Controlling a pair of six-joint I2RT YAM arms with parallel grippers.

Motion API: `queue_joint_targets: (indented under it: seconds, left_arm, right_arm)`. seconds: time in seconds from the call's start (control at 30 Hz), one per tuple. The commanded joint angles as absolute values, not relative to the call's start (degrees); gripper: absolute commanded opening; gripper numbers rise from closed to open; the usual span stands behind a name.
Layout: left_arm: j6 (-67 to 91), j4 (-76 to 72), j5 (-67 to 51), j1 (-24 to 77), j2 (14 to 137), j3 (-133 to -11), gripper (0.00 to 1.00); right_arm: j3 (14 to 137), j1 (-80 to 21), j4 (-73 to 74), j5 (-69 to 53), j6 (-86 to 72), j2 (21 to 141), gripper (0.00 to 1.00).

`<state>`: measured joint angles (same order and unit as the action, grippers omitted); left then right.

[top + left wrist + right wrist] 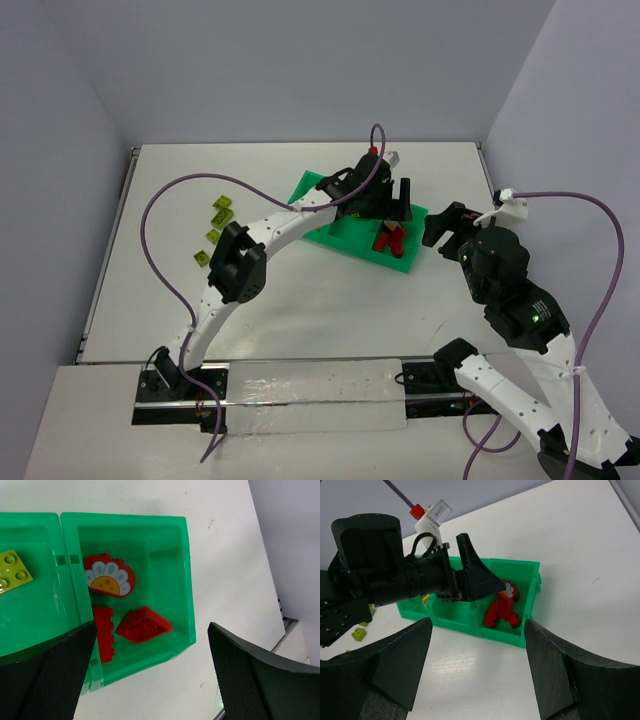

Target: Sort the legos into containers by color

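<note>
Tray [186, 580] half behind left pincer [150, 629], spread empty above red legos [388, 238]; right pincer [478, 626] likewise spread.

Glossy plastic tray [186, 580] — matte table [225, 555]

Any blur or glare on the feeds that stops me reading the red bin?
Left wrist: the flower brick is sharp, the red wedge slightly smeared, no glare. Right wrist: its own fingers are soft in the foreground, and the left claw hides part of the tray. Top external: even light, soft shadows.
</note>
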<state>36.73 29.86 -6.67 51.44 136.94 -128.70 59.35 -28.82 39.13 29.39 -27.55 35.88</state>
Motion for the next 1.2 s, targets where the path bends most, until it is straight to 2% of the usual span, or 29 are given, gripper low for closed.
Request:
queue_joint_targets:
  seconds: [0.0,0.17,0.37,0.5,0.63,0.87,1.03,1.17]
  left_arm:
    - [35.69,29.66,-4.94,51.59,134.53,-132.45,0.99]
    - [32.44,32.77,3.38,51.5,124.87,-129.39,0.99]
    - [31.12,37.36,13.47,46.79,111.66,-114.74,0.94]
    - [34.03,40.02,17.41,35.51,100.42,-101.72,0.92]
    - [37.35,40.61,17.75,24.49,94.24,-90.41,0.91]
    - [37.04,44.29,24.42,17.79,96.8,-84.94,0.9]
    - [29.86,39.04,25.75,16.31,101.86,-81.61,0.99]
    - [25.09,36.23,23.74,15.95,105.45,-81.87,0.99]
  right_arm:
    - [61.0,-28.6,38.87,30.43,-27.12,36.51,0.82]
    - [60.65,-28.56,38.23,29.71,-27.42,36.65,0.81]
    - [60.03,-28.56,37.44,29.09,-27.69,36.92,0.81]
    - [59.15,-28.56,36.34,28.2,-27.68,37.41,0.81]
    - [58.89,-28.56,35.25,27.51,-27.34,38.32,0.81]
    - [58.97,-28.56,34.8,26.54,-27.25,39.56,0.81]
    - [58.97,-28.56,35.37,26.89,-27.33,39.07,0.81]
    - [59.33,-28.61,35.81,27.11,-27.33,38.98,0.81]
